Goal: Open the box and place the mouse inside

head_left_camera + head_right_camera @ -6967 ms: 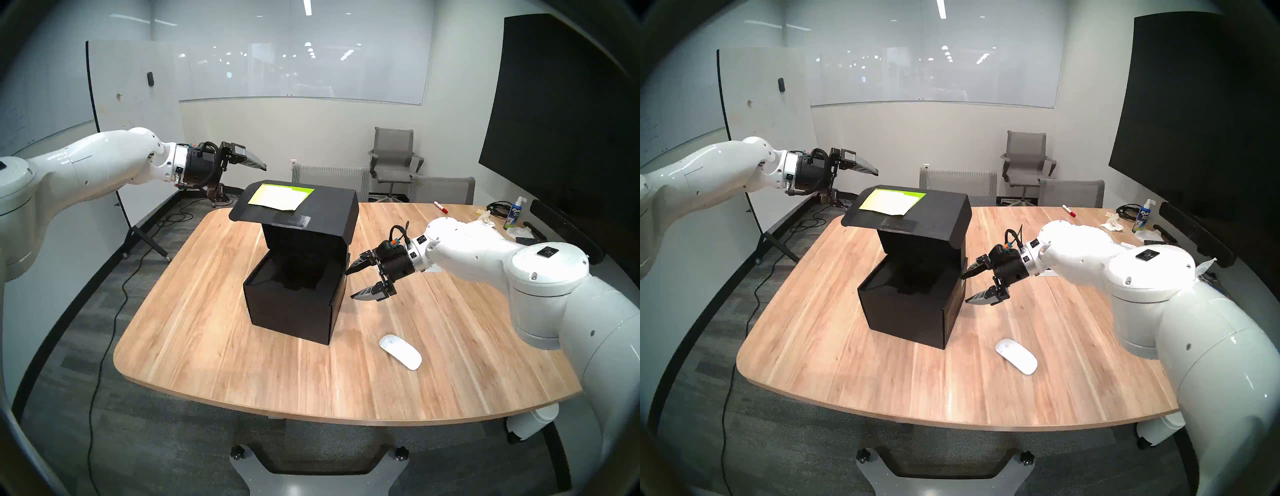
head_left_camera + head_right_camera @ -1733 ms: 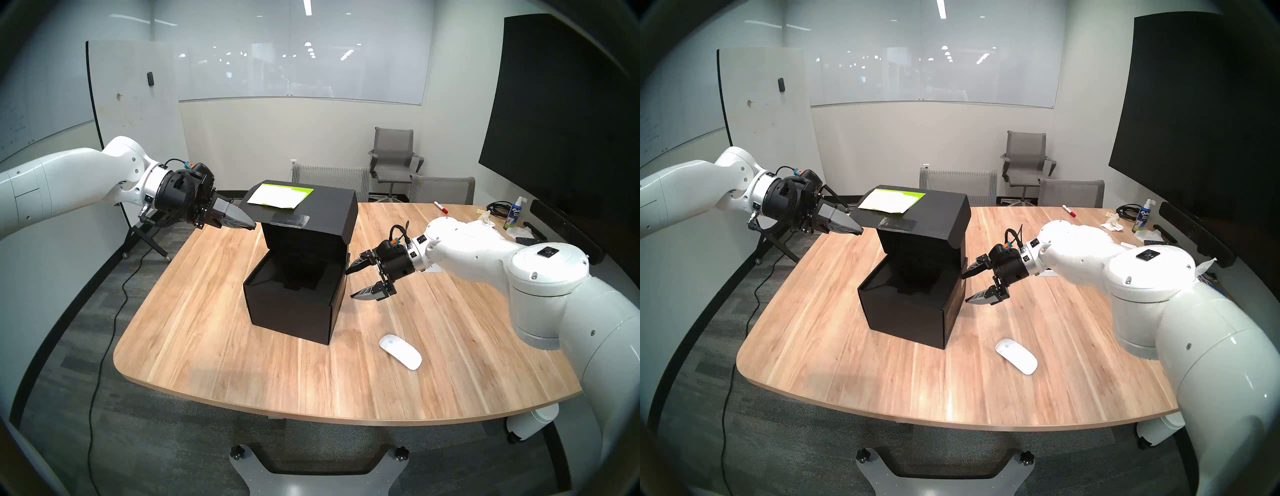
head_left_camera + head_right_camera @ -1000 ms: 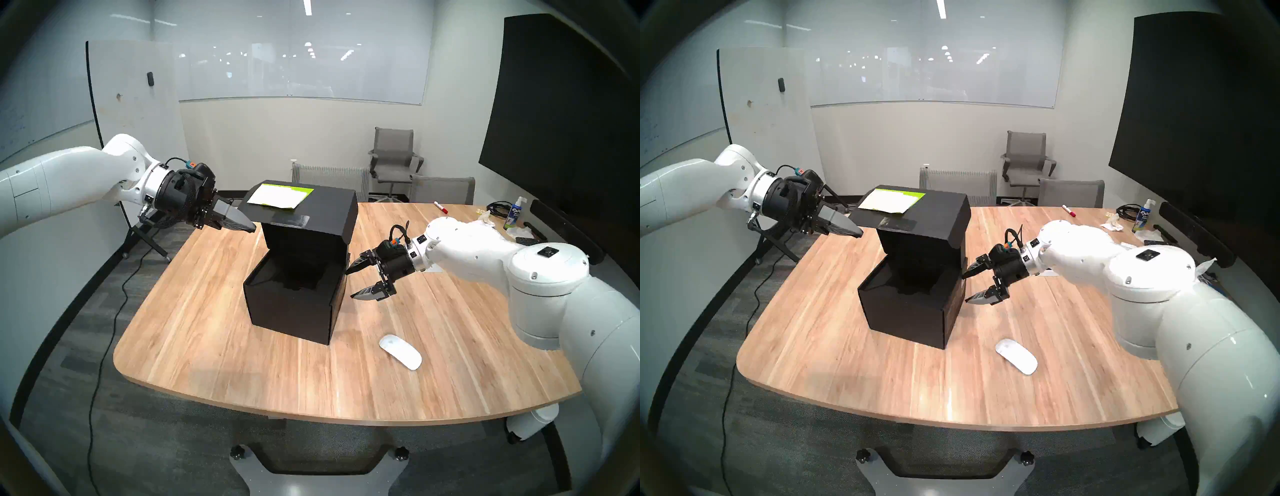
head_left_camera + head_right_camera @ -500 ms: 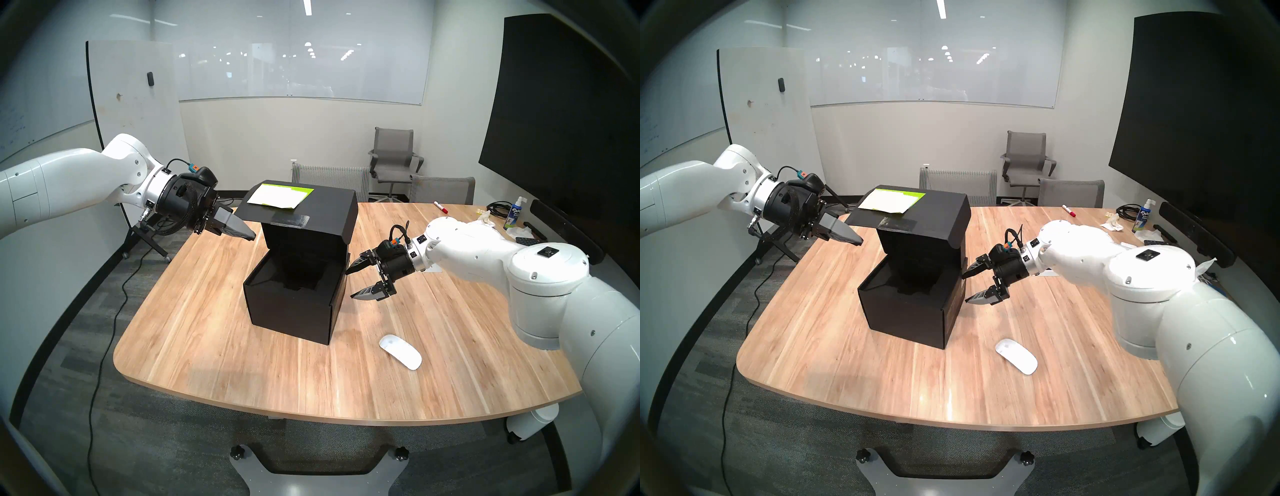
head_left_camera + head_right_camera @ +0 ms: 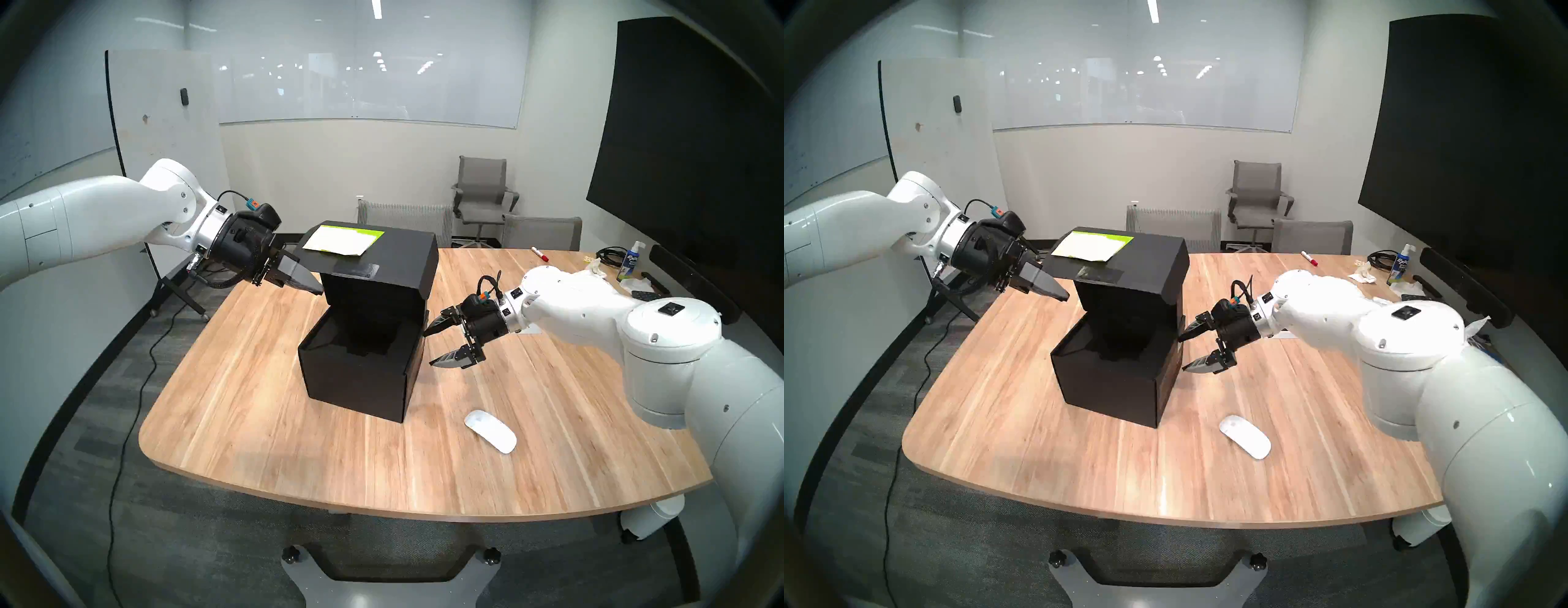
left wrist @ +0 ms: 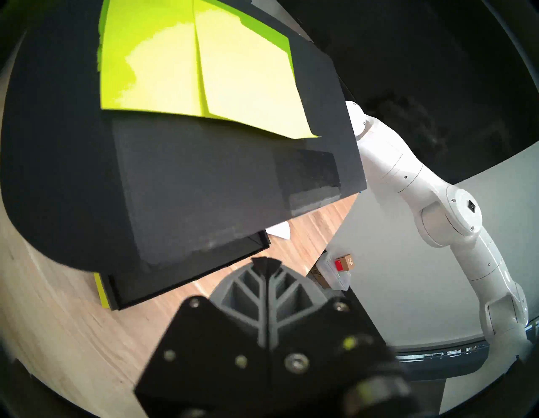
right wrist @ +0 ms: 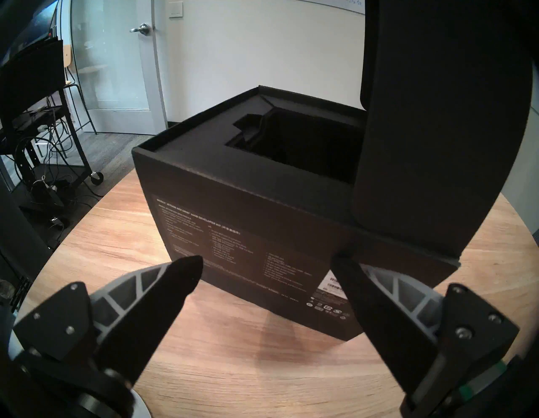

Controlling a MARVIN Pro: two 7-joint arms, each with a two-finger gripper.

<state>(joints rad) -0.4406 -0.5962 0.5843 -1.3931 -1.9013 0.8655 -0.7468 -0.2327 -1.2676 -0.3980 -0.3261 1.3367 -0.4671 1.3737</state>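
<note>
The black box (image 5: pixel 356 378) stands mid-table with its lid (image 5: pixel 382 259) raised and tilted back; yellow-green notes (image 5: pixel 343 240) lie on the lid's top. Its dark recessed insert (image 7: pixel 291 140) is exposed. My left gripper (image 5: pixel 319 290) is shut and empty, its tip just under the lid's overhanging left edge; whether it touches the lid I cannot tell. In the left wrist view the shut left gripper (image 6: pixel 266 261) sits below the lid flap (image 6: pixel 204 189). My right gripper (image 5: pixel 429 348) stands open beside the box's right wall, holding nothing. The white mouse (image 5: pixel 490 431) lies on the table at front right.
A red marker (image 5: pixel 539 254), a spray bottle (image 5: pixel 630 260), cables and tissues sit at the table's far right. Grey chairs (image 5: pixel 483 191) stand behind the table. A whiteboard stand (image 5: pixel 178 293) is off the table's left edge.
My left arm came down from high and open seven seconds ago, shut, and in the last half second slid its tip rightward under the lid's edge. The right arm, box and mouse have not moved.
</note>
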